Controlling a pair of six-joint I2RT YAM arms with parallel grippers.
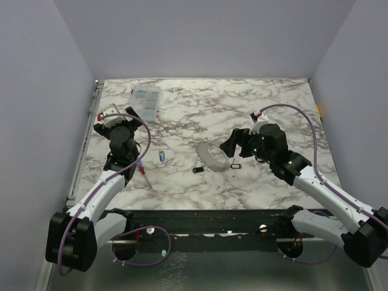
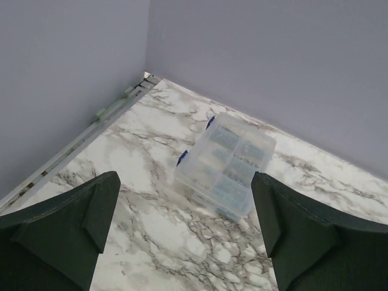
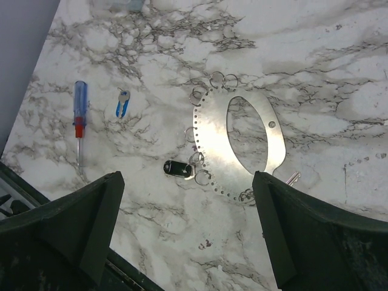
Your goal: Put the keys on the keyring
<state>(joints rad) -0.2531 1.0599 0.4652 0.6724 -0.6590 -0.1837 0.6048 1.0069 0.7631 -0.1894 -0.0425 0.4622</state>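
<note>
The keyring [image 3: 209, 136] is a pale grey flat band in an oval loop, with several thin metal rings along its edge; it lies mid-table [image 1: 212, 159]. A dark-headed key [image 3: 177, 169] lies at its left edge, touching a ring [image 1: 197, 170]. A blue-headed key [image 3: 122, 103] lies apart to the left [image 1: 162, 156]. A third key's blade [image 3: 293, 177] pokes out at the band's right. My right gripper [image 3: 188, 182] is open and empty, above the table near the keyring [image 1: 233, 143]. My left gripper [image 2: 185, 182] is open and empty at the far left [image 1: 119, 121].
A clear plastic compartment box [image 2: 225, 163] stands at the back left [image 1: 145, 100], ahead of the left gripper. A screwdriver with a blue and red handle [image 3: 79, 115] lies left of the blue key [image 1: 143, 171]. Walls close in the table on three sides.
</note>
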